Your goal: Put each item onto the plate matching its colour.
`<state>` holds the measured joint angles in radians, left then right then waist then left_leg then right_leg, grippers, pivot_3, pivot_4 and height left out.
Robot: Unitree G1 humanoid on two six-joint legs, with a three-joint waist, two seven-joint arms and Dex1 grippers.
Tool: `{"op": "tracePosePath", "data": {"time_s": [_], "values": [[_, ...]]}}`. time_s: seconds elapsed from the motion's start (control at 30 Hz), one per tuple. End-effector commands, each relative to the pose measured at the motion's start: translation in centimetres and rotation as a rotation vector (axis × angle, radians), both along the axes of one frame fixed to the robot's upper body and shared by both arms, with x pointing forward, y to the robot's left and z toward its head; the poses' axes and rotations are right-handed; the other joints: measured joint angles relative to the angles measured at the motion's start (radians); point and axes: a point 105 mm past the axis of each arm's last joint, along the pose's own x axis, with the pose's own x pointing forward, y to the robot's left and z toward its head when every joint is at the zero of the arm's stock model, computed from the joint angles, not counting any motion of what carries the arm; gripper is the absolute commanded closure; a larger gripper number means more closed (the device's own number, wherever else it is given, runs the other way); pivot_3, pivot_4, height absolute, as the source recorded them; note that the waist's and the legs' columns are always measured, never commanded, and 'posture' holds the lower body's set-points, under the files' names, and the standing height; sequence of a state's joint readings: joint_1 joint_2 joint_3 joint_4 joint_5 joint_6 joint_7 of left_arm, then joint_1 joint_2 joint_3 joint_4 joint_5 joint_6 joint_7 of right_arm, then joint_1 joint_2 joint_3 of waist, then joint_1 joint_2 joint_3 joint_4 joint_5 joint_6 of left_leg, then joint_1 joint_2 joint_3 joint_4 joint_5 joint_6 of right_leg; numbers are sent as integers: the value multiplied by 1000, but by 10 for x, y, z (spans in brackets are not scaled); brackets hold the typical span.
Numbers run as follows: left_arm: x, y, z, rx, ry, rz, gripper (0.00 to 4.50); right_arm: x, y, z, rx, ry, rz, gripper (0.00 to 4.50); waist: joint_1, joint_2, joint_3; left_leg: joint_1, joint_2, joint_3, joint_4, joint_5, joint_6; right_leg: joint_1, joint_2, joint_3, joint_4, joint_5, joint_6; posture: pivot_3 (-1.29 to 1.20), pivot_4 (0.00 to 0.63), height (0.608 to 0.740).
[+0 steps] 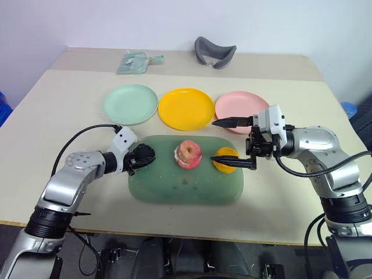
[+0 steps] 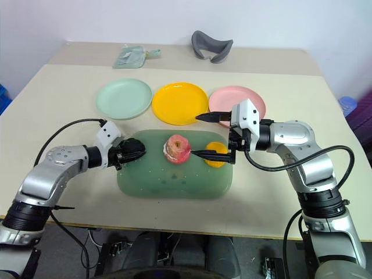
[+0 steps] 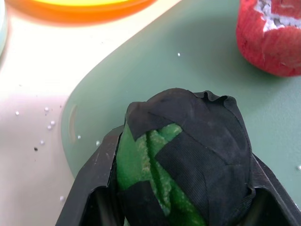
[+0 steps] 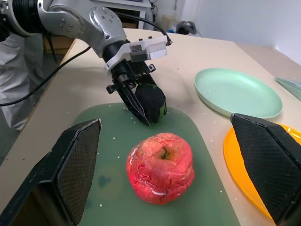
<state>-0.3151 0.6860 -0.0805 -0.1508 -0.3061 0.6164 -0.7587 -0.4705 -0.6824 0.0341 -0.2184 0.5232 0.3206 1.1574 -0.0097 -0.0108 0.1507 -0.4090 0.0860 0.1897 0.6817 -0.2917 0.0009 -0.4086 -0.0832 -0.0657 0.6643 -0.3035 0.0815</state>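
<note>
Dark green-black lumpy piece (image 1: 143, 155) sits at the left end of the translucent green tray (image 1: 174, 192), clamped between the fingers of the left tool (image 1: 138, 158); whether it is off the tray surface yet I can't tell. Nothing is sorted: mint green plate (image 1: 130, 104), yellow plate (image 1: 186, 108) and pink plate (image 1: 239, 108) are all bare, lined up behind the tray on the worktop (image 1: 70, 93). Pink-red apple (image 1: 188, 154) stands mid-tray, core hole up. Orange fruit (image 1: 225, 160) lies at the tray's right end. Right tool (image 1: 231, 144) is wide open, hovering level above the orange fruit, pointing left, gripping nothing. Three placements left. The dark piece is roundish, no clear long axis; its green patch faces back toward the left wrist.
</note>
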Motion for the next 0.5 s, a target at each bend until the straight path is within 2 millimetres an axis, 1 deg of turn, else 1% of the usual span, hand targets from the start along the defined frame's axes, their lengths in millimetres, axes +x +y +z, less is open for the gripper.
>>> {"op": "tracePosePath", "data": {"time_s": [0.03,0.1,0.2,0.3,0.37,0.4,0.5], "values": [[13,10,18,-56,-76,99,2144,0,-1,8,21,-42,-7,0,0,0,0,0,0,0,0,0,0,0,0,0,0,0,0,0,150,740],[24,14,30,-96,-140,169,2144,1,-2,9,25,-44,-13,0,1,0,0,0,0,0,0,0,0,0,0,0,0,0,0,0,150,740],[56,38,59,-167,-294,436,2144,4,-2,10,33,-52,-27,0,6,0,0,0,0,0,1,0,0,1,0,0,0,0,0,0,150,740],[75,53,81,-229,-394,612,2144,9,-1,12,52,-66,-42,0,12,-2,1,0,0,-1,1,0,0,1,0,0,0,0,0,0,150,740],[88,57,89,-292,-420,710,2144,13,0,16,73,-86,-57,0,13,-2,1,0,0,0,1,0,0,1,0,0,0,0,0,0,150,740],[95,55,93,-339,-431,739,2144,17,2,18,88,-106,-71,0,15,-2,1,0,0,0,1,0,0,1,0,0,0,0,0,0,150,740],[114,50,90,-351,-436,837,2144,32,8,26,149,-147,-131,0,19,-2,1,0,0,0,2,0,0,1,0,0,0,0,0,0,150,740]]}}
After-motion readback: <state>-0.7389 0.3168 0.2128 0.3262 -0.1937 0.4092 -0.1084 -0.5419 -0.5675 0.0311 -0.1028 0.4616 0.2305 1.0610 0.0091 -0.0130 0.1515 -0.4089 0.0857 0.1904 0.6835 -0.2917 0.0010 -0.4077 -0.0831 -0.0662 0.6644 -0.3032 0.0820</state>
